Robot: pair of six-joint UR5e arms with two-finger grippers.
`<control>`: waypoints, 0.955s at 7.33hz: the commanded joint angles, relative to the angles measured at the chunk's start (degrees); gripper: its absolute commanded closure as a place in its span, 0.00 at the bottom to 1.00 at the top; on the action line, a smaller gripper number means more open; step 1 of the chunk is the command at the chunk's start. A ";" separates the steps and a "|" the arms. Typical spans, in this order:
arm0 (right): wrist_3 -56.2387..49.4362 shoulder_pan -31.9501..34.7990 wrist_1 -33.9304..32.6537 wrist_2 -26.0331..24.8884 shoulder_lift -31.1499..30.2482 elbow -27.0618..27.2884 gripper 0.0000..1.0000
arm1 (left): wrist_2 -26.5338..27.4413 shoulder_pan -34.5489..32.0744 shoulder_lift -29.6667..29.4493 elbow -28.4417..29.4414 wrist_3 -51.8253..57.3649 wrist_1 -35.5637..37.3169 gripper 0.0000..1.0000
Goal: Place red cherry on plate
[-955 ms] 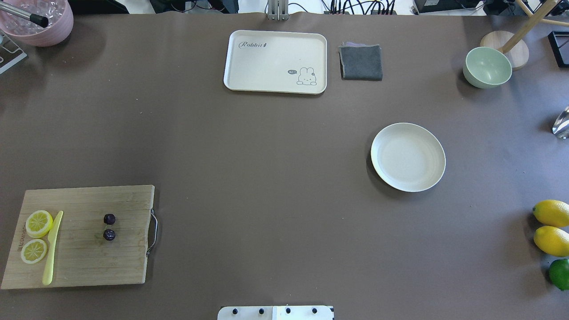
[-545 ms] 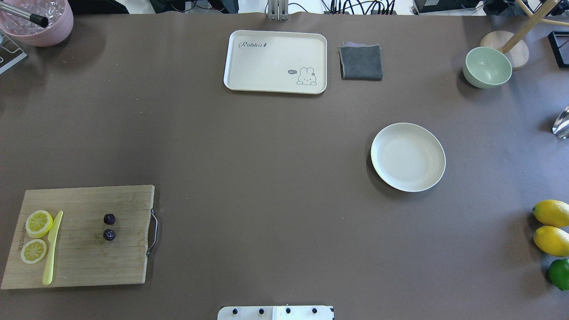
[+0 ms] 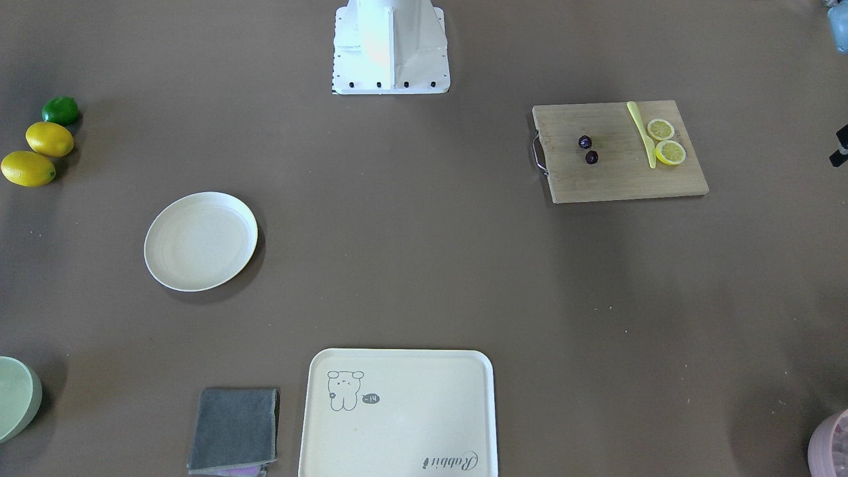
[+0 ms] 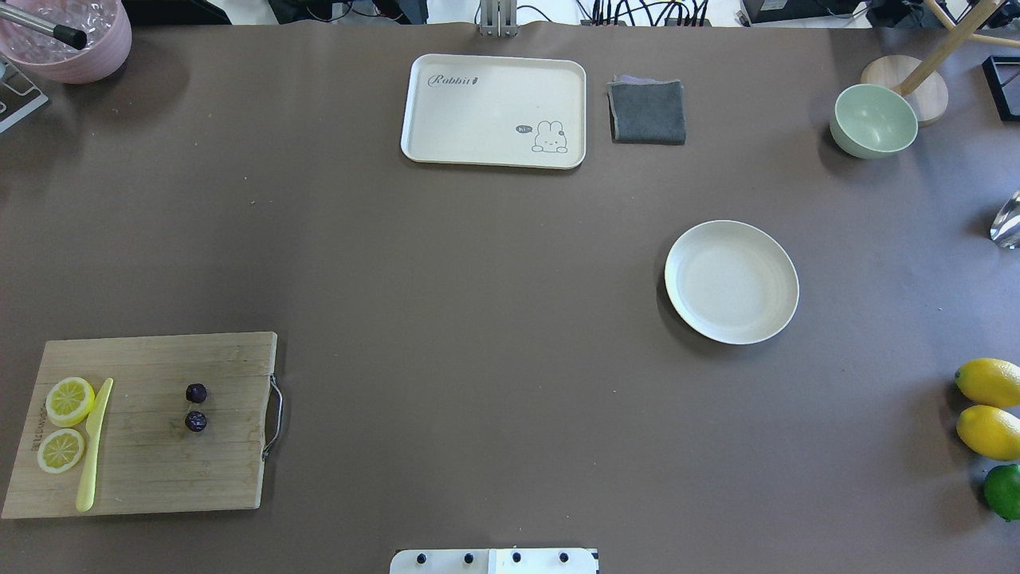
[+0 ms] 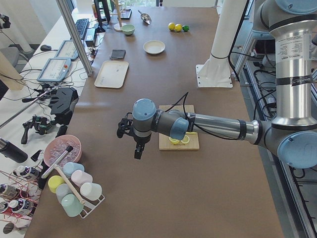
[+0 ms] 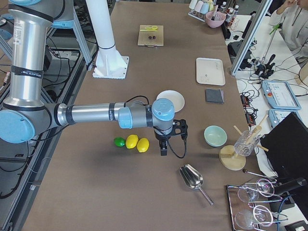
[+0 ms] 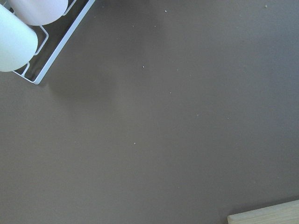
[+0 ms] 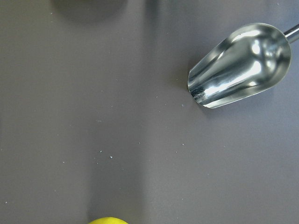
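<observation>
The red cherry [image 4: 196, 393] lies on the cutting board [image 4: 143, 470], well apart from the plate [image 4: 731, 281]. Tiny and round, it may roll or slip from the jaws mid-carry. I cannot tell whether either arm's jaws are apart or together.

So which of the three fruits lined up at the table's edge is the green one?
The lime, at the end of the row nearest the robot's base. The middle lemon and the far lemon beside it are both yellow.
</observation>
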 commanded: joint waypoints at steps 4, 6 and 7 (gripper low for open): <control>0.67 -4.31 7.45 5.78 -0.58 -0.04 0.00 | 0.04 1.02 0.21 -0.23 -0.45 -2.02 0.02; 1.81 -12.39 12.07 5.69 0.03 -0.66 0.00 | -0.05 2.08 -0.14 0.03 -0.37 -2.20 0.03; 6.08 -15.38 12.08 5.52 1.51 -0.66 0.00 | -0.05 2.87 -0.23 -0.23 -0.28 -2.46 0.03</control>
